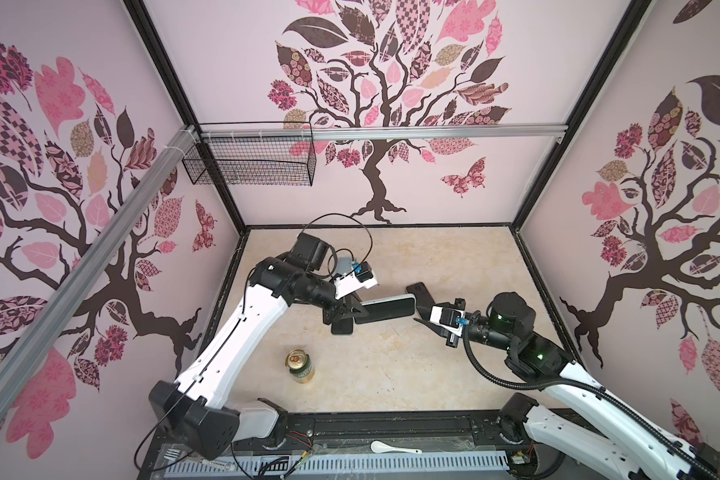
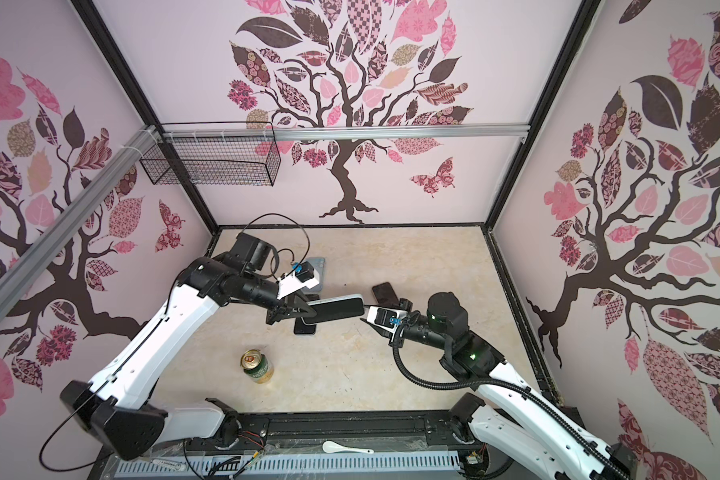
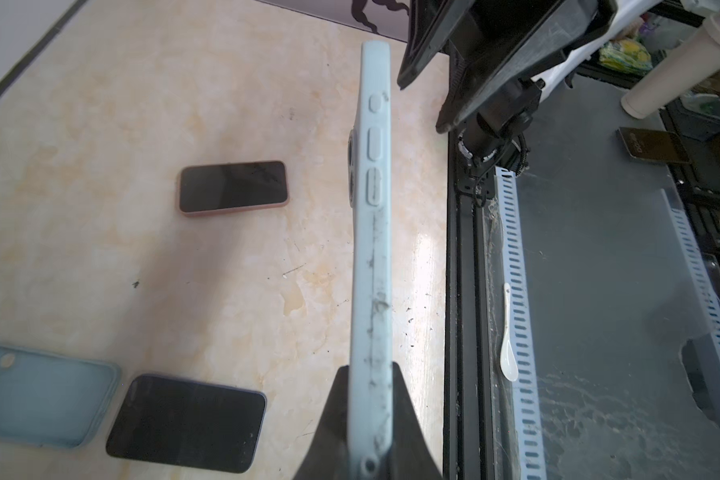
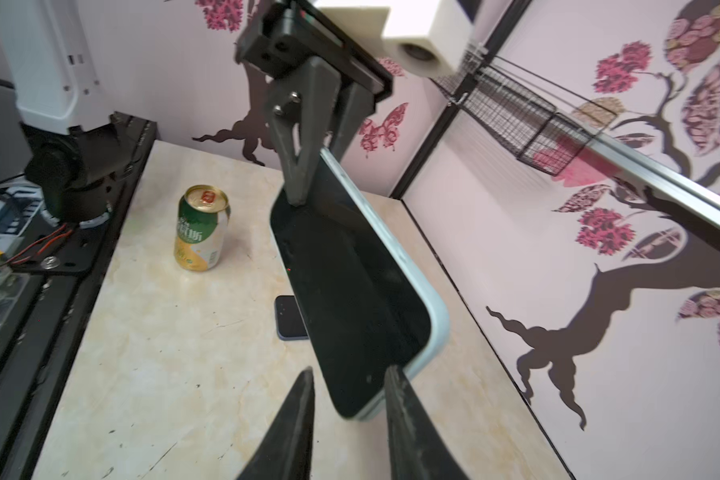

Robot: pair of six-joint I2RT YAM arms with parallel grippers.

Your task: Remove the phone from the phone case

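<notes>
A phone (image 4: 350,291) with a dark screen sits in a pale blue phone case (image 3: 373,249) and is held on edge above the table, seen in both top views (image 1: 385,309) (image 2: 333,311). My left gripper (image 3: 368,370) is shut on one end of the cased phone, one finger on the screen and one on the case's back (image 1: 341,311). My right gripper (image 4: 350,374) stands open at the free end (image 1: 418,316). The phone's corner lies between its fingers (image 4: 391,386). One finger is at the case's rim and the other stands clear of the screen.
A green and gold can (image 1: 300,365) stands near the front of the table. On the table lie a dark phone (image 3: 186,422), an empty blue case (image 3: 38,390) and a pink-cased phone (image 3: 233,187). A wire basket (image 1: 250,160) hangs on the back wall. A white spoon (image 1: 393,448) lies on the front rail.
</notes>
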